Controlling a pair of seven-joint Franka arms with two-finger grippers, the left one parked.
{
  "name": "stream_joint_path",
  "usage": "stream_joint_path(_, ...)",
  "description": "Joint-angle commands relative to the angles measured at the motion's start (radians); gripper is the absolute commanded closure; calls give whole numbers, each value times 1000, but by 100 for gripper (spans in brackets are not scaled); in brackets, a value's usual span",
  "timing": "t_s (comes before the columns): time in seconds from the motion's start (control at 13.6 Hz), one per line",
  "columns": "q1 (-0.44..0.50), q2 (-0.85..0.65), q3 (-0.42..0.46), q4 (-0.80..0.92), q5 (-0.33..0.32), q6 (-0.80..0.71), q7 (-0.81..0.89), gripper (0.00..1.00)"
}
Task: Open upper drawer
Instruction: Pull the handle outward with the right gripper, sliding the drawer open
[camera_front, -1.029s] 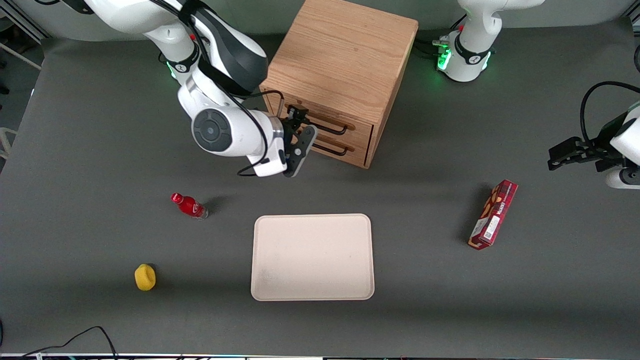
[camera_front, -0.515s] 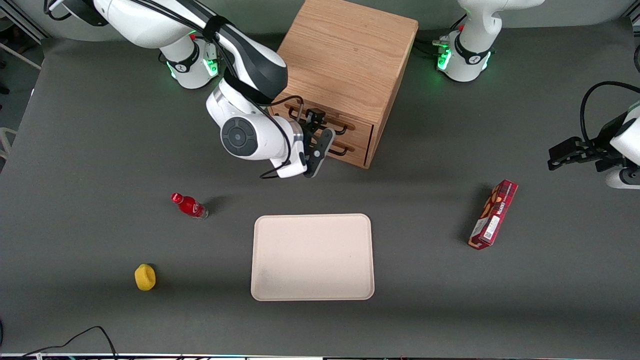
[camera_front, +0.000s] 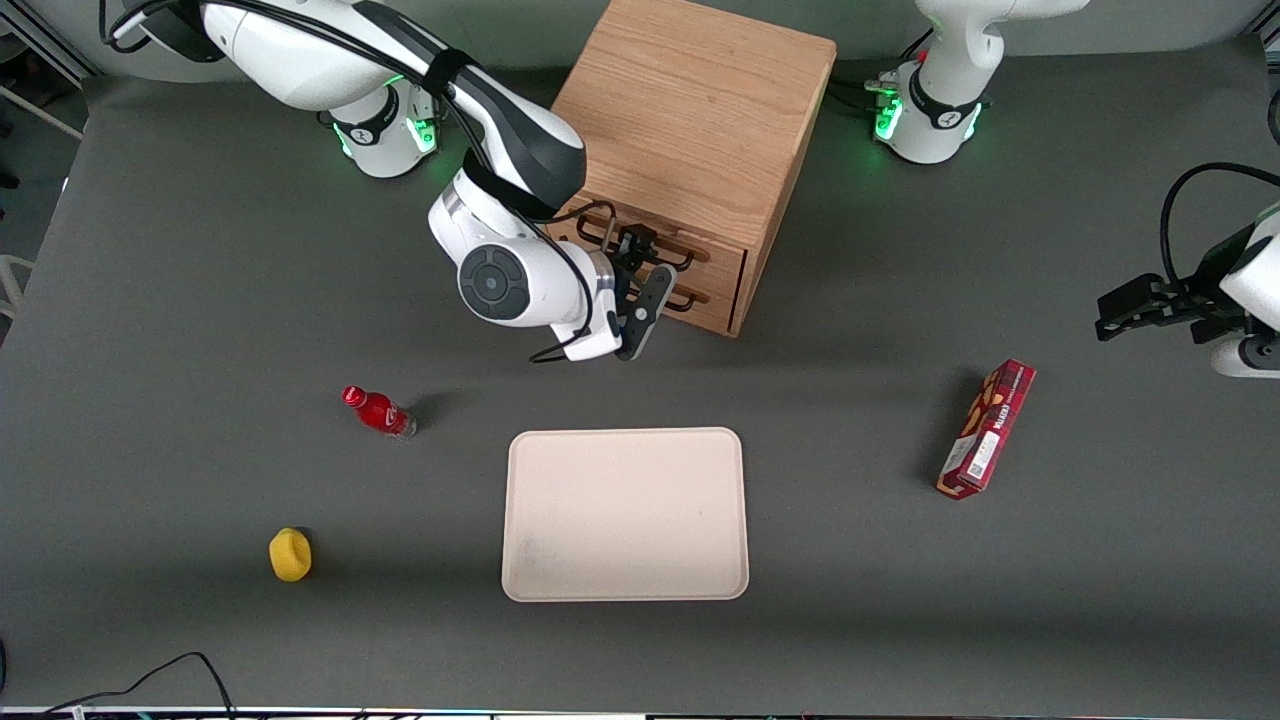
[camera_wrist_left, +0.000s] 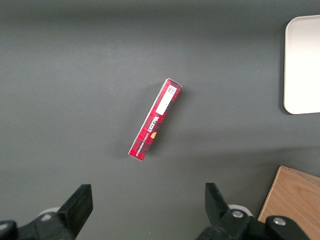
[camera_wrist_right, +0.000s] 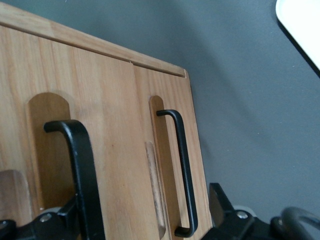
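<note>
The oak cabinet stands at the back of the table, with both drawers shut. The upper drawer has a black bar handle. The lower drawer has its own handle. My right gripper is open, right in front of the drawer fronts. In the right wrist view the gripper spans both handles. The upper handle runs close by one finger. The lower handle lies close to the other finger. Neither finger grips a handle.
A beige tray lies nearer the front camera than the cabinet. A red bottle and a yellow object lie toward the working arm's end. A red box lies toward the parked arm's end and also shows in the left wrist view.
My gripper has moved along the cabinet front toward the parked arm's end and closer to the drawer handles. Its fingers stay open. The drawers have not moved.
</note>
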Motion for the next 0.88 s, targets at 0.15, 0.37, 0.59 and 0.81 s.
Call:
stream_joint_path(0.15, -9, 75, -56, 138, -51, -3, -19, 0)
stream_joint_path(0.37, -9, 104, -90, 184, -53, -25, -21, 0)
stream_joint_path(0.59, -9, 136, -131, 268, -50, -87, -24, 0)
stream_joint_path(0.81, -9, 179, -160, 357, -50, -122, -24, 0)
